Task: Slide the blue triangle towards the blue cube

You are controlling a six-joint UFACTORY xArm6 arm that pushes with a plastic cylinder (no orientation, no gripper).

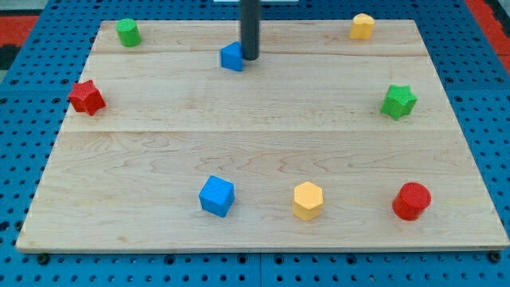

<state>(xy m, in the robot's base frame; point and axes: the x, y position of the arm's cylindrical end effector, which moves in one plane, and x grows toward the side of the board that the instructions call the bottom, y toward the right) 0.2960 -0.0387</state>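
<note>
The blue triangle (232, 57) lies near the view's top, a little left of centre, on the wooden board (255, 127). The blue cube (217, 196) sits near the view's bottom, left of centre, far below the triangle. My tip (250, 57) is the lower end of the dark rod coming down from the view's top. It stands right at the triangle's right side, touching or almost touching it.
A green cylinder (127, 33) is at the top left and a red star (86, 97) at the left edge. A yellow block (362, 26) is at the top right, a green star (398, 102) at the right. A yellow hexagon (307, 200) and red cylinder (411, 201) lie along the bottom.
</note>
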